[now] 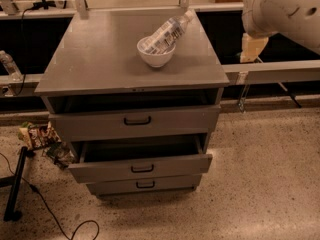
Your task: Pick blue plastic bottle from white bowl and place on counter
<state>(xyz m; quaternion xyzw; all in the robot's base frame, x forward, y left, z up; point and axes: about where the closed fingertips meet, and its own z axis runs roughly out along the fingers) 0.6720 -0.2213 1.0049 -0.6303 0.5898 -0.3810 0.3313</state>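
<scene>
I judge this step 1, the approach: the gripper (253, 47) hangs right of the counter (100, 59), and it is open. Next I must reach the bottle (165, 34) tilted in the bowl (156, 59).

From my remote station: my arm (286, 8) reaches into the scene from the top right corner, its bulky white casing slanting slightly up toward the left along the far right side. Beneath the casing's left end hangs the pale cream gripper (252, 48), tilted well away from straight down. It is held in the air at the far right, its upper part hidden behind the casing.
</scene>
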